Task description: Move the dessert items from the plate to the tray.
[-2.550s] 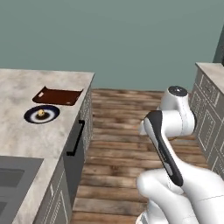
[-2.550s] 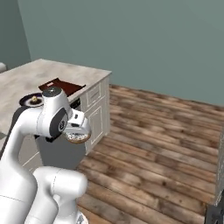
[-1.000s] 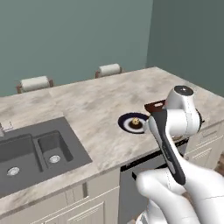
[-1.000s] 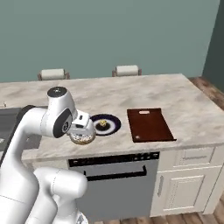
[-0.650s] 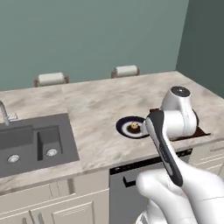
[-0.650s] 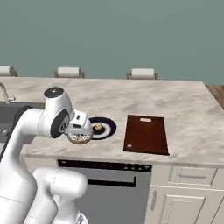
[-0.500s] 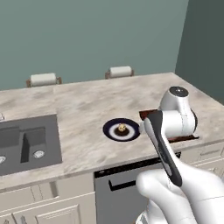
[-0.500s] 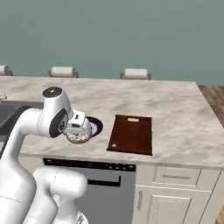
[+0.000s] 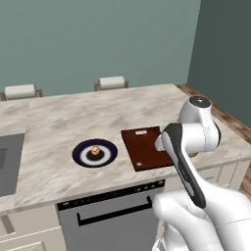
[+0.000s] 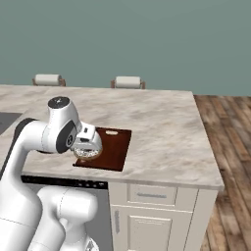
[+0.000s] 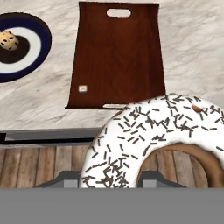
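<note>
Claw point(image 10: 87, 148) clamped on white sprinkled donut point(image 11: 157, 140) above unmarked tray point(image 11: 117, 54), no readable writing anywhere.

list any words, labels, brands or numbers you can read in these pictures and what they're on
No readable text anywhere.
Small pale square mark on the flat reddish-brown rectangular tray: too small to read, may be no text.
Round navy plate with white ring, speckled tan cookie-like lump, white-iced sprinkled doughnut, marble counter: no lettering.
</note>
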{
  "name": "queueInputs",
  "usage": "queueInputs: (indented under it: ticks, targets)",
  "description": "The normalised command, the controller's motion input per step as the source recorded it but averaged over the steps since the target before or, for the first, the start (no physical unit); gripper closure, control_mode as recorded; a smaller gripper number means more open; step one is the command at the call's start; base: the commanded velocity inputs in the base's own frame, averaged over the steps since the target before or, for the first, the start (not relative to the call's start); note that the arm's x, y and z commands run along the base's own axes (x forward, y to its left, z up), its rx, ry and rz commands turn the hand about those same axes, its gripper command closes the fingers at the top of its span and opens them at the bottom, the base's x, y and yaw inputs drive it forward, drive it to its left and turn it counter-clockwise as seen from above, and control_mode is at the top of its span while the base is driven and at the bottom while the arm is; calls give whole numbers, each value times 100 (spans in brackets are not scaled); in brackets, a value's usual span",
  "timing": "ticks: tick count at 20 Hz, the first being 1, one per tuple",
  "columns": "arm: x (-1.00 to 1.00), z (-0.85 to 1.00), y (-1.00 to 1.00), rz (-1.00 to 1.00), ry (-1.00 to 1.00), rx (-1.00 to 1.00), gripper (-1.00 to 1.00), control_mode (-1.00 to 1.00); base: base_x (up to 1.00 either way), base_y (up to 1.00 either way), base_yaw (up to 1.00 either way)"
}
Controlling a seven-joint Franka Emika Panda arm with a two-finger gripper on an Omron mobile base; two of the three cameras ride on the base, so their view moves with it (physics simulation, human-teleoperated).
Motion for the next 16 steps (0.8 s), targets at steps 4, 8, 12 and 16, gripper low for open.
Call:
queueInputs:
  ticks: [4, 8, 12, 16]
  targets:
    - [0, 0, 0, 0, 0, 0, 100, 100, 45, -11, 0]
    - [0, 0, 0, 0, 0, 0, 100, 100, 41, 0, 0]
    - [0, 0, 0, 0, 0, 0, 100, 100, 16, 0, 0]
    - [0, 0, 0, 0, 0, 0, 100, 100, 54, 0, 2]
